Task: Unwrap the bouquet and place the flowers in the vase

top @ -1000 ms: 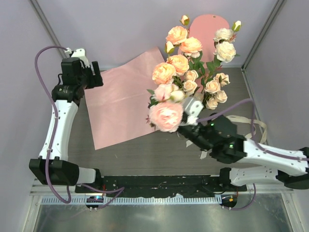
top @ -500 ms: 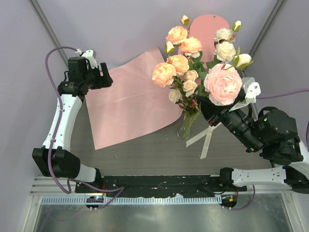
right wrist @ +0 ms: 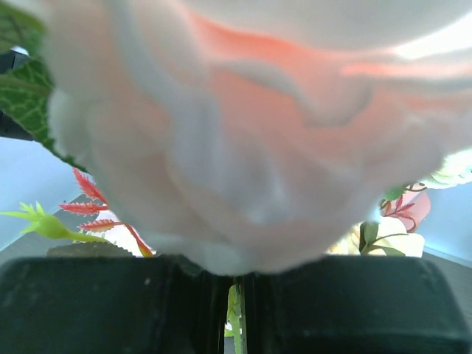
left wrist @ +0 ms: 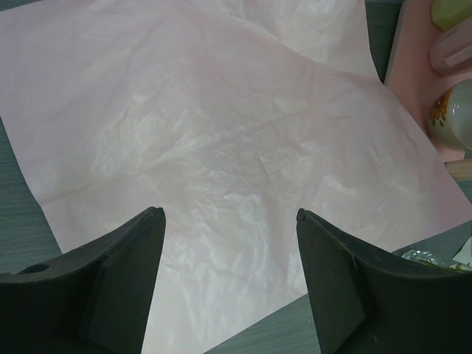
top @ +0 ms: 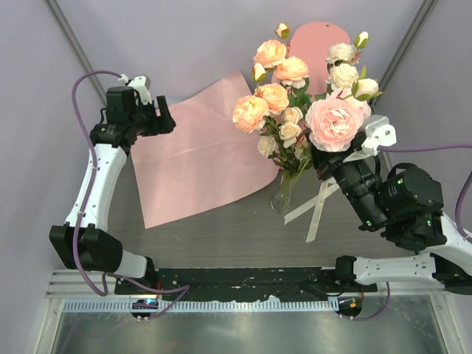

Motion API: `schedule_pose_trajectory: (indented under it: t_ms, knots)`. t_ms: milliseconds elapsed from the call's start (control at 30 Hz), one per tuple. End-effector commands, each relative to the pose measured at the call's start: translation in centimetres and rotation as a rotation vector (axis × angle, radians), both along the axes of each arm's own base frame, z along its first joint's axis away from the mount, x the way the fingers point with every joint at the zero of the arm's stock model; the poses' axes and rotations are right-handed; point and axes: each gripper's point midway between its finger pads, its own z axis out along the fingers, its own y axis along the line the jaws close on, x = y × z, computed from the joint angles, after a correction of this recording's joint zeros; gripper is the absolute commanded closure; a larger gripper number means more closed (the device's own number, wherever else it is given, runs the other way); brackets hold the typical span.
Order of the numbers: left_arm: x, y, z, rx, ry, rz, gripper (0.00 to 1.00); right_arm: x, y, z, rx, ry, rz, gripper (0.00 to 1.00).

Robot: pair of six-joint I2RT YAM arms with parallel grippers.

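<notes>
Plainly, one vase [top: 282, 196], one paper sheet [top: 195, 158], one large rose [top: 335, 125] held.

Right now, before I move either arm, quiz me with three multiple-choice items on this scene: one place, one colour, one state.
1. The paper sheet lies: A left of the vase; B under it; C rolled inside it.
2. The rose in the right gripper is: A blue; B pink; C purple.
3. The left gripper is: A shut on a stem; B shut on paper; C open.
1 A: spread flat beside it. 2 B: big pink bloom above the fingers. 3 C: fingers apart over the paper.
</notes>
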Motion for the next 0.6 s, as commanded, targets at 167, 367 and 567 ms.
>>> schedule_pose_trajectory:
  t_ms: [167, 367, 567]
  knots:
    - [0.2, -0.8, 3.6, -0.010, -0.107, -0.034, 0.25, 0.5, 1.7, 0.4, 0.039, -0.084, -0.010, 0.99]
    - [0.2, -1.0, 3.5, -0.014, -0.104, -0.044, 0.25, 1.2, 2.5, -0.5, -0.004, -0.127, -0.061, 0.99]
    - [0.1, -1.1, 3.5, -0.016, -0.104, -0.048, 0.25, 1.3, 2.0, 0.2, 0.013, -0.153, -0.087, 0.99]
